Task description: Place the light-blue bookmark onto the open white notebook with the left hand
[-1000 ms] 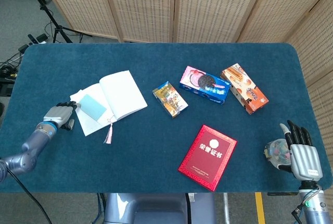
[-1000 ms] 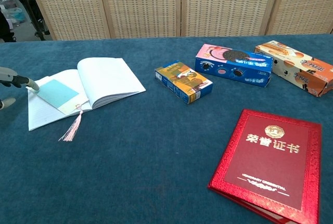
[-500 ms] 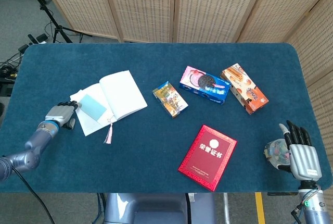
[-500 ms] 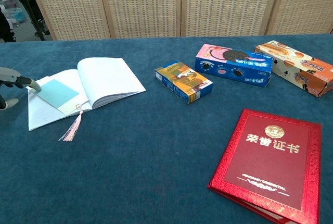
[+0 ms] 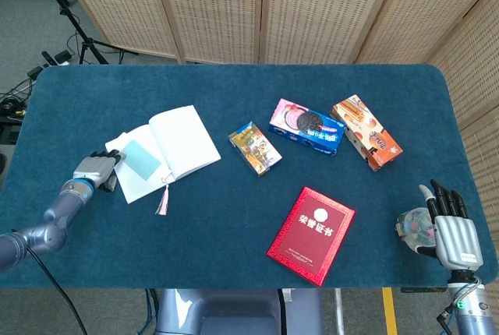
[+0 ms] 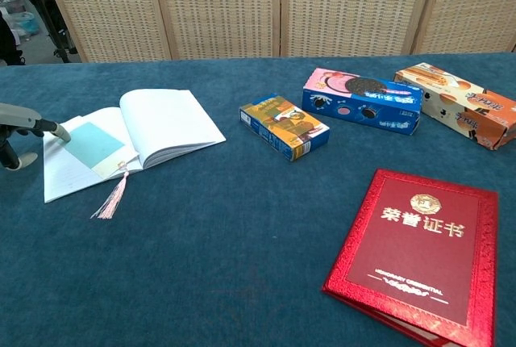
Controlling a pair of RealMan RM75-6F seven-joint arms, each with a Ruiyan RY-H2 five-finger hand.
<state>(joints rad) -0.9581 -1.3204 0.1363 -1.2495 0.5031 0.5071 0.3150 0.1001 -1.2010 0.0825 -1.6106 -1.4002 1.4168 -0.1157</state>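
Note:
The light-blue bookmark (image 5: 140, 156) (image 6: 93, 141) lies flat on the left page of the open white notebook (image 5: 178, 137) (image 6: 165, 121), its pink tassel (image 6: 112, 194) trailing off the front edge onto the cloth. My left hand (image 5: 97, 170) (image 6: 22, 122) is just left of the notebook. One fingertip (image 6: 61, 131) touches the bookmark's left corner and the thumb hangs apart below it, so nothing is gripped. My right hand (image 5: 451, 230) is held above the table's front right edge, fingers straight and apart, and shows only in the head view.
A small orange-blue box (image 5: 254, 148), a blue cookie box (image 5: 306, 126) and an orange box (image 5: 366, 132) lie right of the notebook. A red certificate folder (image 5: 311, 234) lies near the front. A small clear object (image 5: 412, 227) sits beside my right hand. Folding screens stand behind the table.
My left hand has slid a little to the right, and the bookmark has shifted slightly right and further onto the page. The right hand has not moved.

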